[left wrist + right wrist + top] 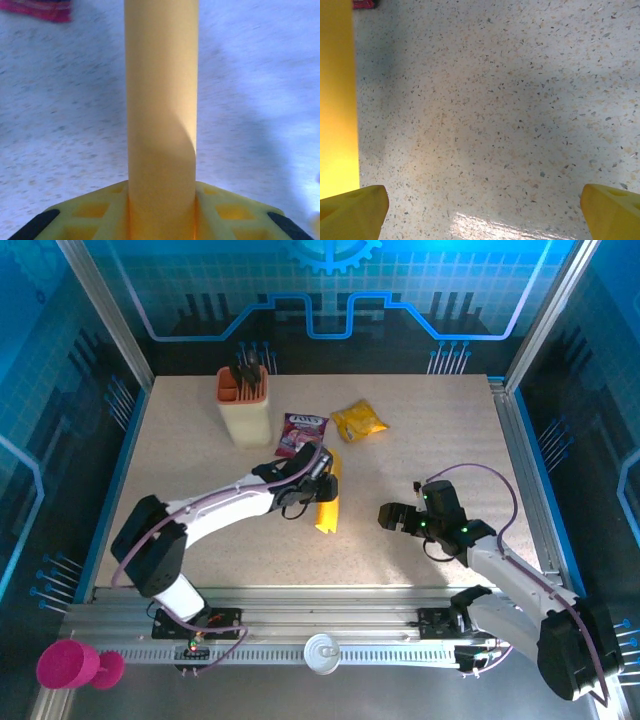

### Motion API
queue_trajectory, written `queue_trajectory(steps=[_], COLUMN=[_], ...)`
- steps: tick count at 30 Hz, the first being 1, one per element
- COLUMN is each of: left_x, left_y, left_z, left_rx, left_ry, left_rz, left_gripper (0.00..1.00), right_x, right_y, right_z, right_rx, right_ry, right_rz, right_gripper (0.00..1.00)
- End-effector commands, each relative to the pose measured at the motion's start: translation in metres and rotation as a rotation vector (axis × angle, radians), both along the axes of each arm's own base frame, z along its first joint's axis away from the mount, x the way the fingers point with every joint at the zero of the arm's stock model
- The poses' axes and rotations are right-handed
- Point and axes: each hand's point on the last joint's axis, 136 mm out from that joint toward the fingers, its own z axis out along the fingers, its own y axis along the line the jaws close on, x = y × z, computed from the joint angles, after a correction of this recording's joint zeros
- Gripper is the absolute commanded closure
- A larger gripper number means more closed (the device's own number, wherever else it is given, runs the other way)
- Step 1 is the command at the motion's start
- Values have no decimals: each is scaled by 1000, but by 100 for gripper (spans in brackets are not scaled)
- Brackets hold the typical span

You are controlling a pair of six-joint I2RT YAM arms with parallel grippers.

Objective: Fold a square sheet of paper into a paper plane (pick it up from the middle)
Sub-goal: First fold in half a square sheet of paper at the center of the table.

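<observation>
Top view: speckled worktop [222, 544] w/ two arms reaching in from the near edge. The paper [326, 512], orange-yellow and folded to a narrow strip, lies near the centre, running near-to-far. The L hand [325, 478] sits over the strip's far half. A purple packet [301, 433] lies just beyond that hand, and a yellow packet [360, 420] is to the right of the purple one. A beige holder [245, 410] stands upright further left, toward the back. The R hand [393, 517] is right of the paper, clearly apart from it, pointing toward it.

L wrist view: the paper [160, 100] runs straight up the middle of the frame. The L hand [161, 212] is partly closed, its yellow fingers [90, 210] pressed against both long edges of the strip. The strip bows slightly just above them. Corner of the purple packet [40, 10] is at top left, blurred.

R wrist view: the R hand [485, 210] is spread wide w/ nothing between its yellow fingertips [355, 210], just bare worktop [495, 110]. The paper [337, 100] runs along the left edge, just beside the left fingertip; can't tell if they touch.
</observation>
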Motion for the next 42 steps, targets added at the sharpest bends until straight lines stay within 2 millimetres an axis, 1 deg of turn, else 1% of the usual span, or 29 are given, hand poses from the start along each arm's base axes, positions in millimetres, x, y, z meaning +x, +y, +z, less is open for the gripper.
queue_trajectory(steps=[1,4,8,12,16,17,20,21,24,28,34,42], left_x=[-12,-14,-17,-20,-23,-24,-25,-25,-26,-25,-22,-19], left_y=[-25,-33,-34,-26,-12,-8,2,5,13,19,25,42], left_z=[11,6,-19,-46,-69,-75,-89,-92,-97,-95,-85,-81], left_rx=[-184,-280,-335,-333,-264,-240,-169,-148,-98,-52,-7,52], left_ry=[6,8,31,41,63,66,71,71,63,42,5,-24], left_rz=[-55,-49,-22,22,59,64,75,80,79,73,59,78], left_gripper=[67,67,67,67,66,65,52,49,42,35,31,29], right_x=[-5,-5,-4,-3,-1,0,3,4,7,13,22,32], right_y=[-4,-3,-2,4,14,16,24,27,33,41,53,67], right_z=[-4,-3,0,2,3,3,3,2,2,3,3,-1], right_rx=[0,0,5,30,73,83,114,126,152,186,231,272], right_ry=[13,18,18,23,33,36,45,48,55,64,83,110], right_rz=[1,9,21,48,85,94,113,119,133,148,168,181], right_gripper=[1,1,1,1,1,1,1,1,1,0,2,7])
